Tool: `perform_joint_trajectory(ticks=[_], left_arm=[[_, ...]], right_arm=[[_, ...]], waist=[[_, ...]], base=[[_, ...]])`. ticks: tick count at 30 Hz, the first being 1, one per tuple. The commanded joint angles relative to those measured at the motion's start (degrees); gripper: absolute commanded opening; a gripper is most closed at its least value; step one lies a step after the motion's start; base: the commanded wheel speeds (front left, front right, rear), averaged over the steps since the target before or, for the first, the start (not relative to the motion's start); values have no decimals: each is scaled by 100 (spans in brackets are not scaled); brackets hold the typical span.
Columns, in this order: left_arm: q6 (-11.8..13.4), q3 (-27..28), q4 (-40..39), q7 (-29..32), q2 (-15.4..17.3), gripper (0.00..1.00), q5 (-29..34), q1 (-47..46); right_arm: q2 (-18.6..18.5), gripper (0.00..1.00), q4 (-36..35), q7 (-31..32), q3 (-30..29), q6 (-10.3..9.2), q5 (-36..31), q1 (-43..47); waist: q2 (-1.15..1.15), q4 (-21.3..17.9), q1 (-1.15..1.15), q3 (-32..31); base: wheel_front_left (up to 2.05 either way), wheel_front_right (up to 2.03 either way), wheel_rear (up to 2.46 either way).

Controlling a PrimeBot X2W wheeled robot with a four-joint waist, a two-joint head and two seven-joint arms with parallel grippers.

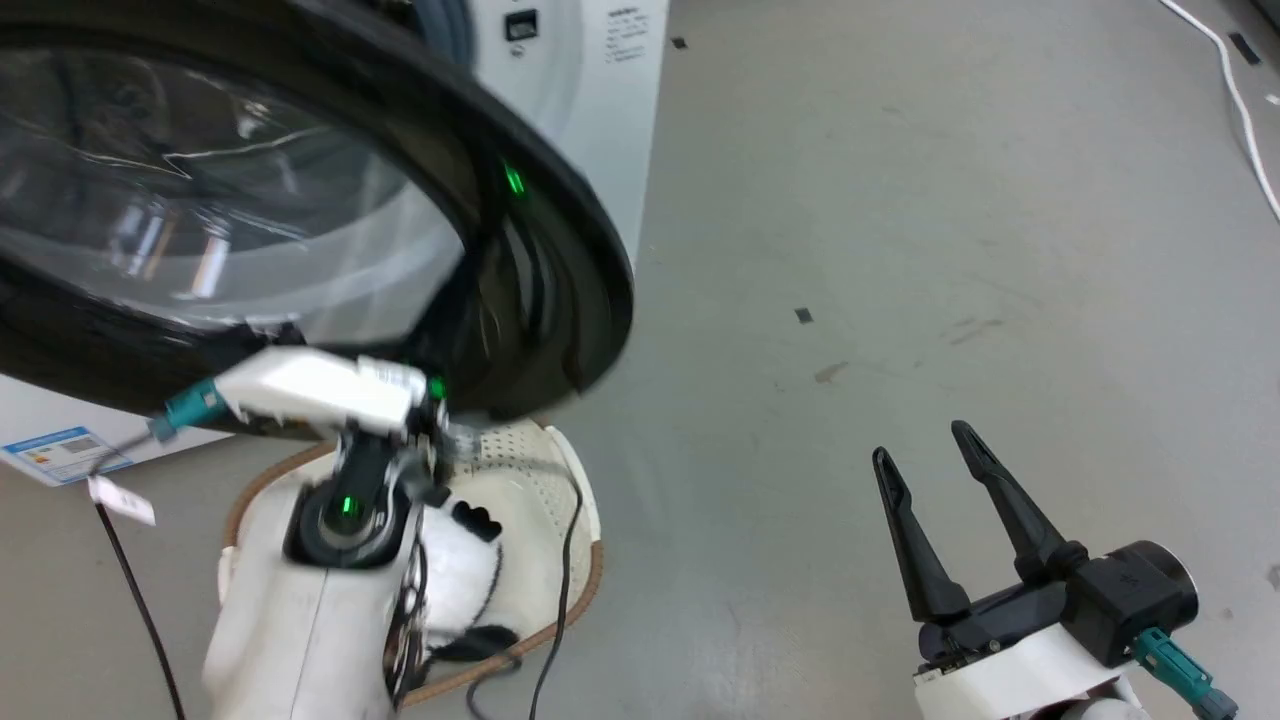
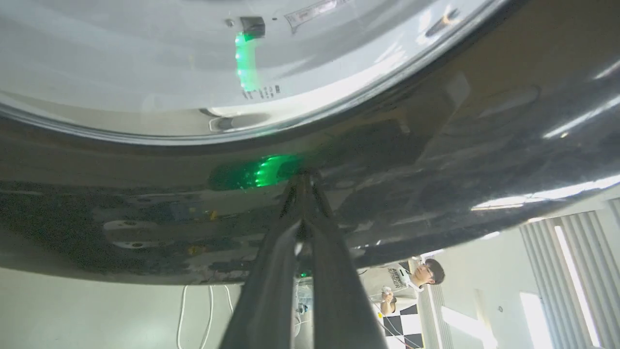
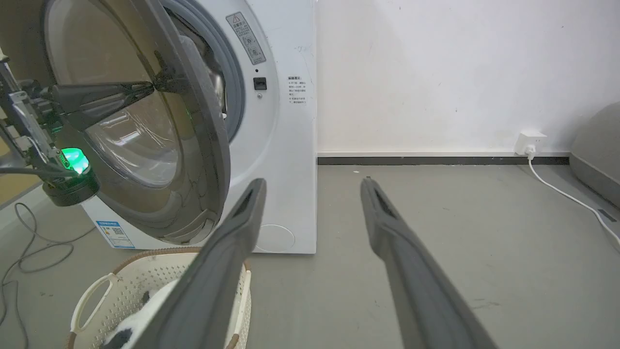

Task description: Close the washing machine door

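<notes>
The washing machine door (image 1: 575, 260), a big black-rimmed disc with a clear glass bowl, stands partly open before the white washing machine (image 3: 286, 145). My left gripper (image 2: 303, 178) is shut with nothing between its fingers, and its tips press on the door (image 2: 436, 145) at the black rim. From the right wrist view the left gripper (image 3: 153, 87) points at the door (image 3: 206, 145) on the side turned away from the drum. My right gripper (image 1: 921, 442) hangs open over bare floor to the right, apart from the machine (image 1: 610, 110). The right gripper (image 3: 314, 181) holds nothing.
A cream laundry basket (image 1: 560, 470) with cloth in it sits on the floor under the door, below my left wrist (image 1: 320, 390). A white cable (image 3: 562, 191) runs from a wall socket (image 3: 528, 140). A person (image 2: 407, 286) stands in the background. Grey floor spreads to the right.
</notes>
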Motion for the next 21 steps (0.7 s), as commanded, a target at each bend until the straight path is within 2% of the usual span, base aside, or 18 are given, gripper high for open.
perform_joint_trajectory(ticks=[1, 7, 13, 16, 21], left_arm=[[-28, -38, 95, -246, 4, 0, 108, -258], [-30, -230, 282, -655, 20, 0, 267, -553], [-31, -744, -34, -607, 264, 0, 478, 109], [-31, -1263, -436, -545, 608, 0, 813, 700], [-31, -2274, -589, -1390, 1599, 0, 2467, 1504]], right_arm=[[19, 100, -15, -26, 25, -4, 42, -89], [19, 100, -1, -26, 46, -4, 91, -82], [19, 100, 24, -26, 27, -4, 34, -28], [19, 100, 30, -26, -44, -4, -5, 45], [19, 100, 27, -26, -140, -4, -96, 218]], waist=[[0, -75, 0, 66], [0, -32, 0, -9], [0, 198, 0, -343], [0, 390, 0, -559], [0, 789, 0, -879]], base=[[0, 0, 0], [0, 0, 0], [0, 0, 0], [0, 0, 0], [0, 0, 0]])
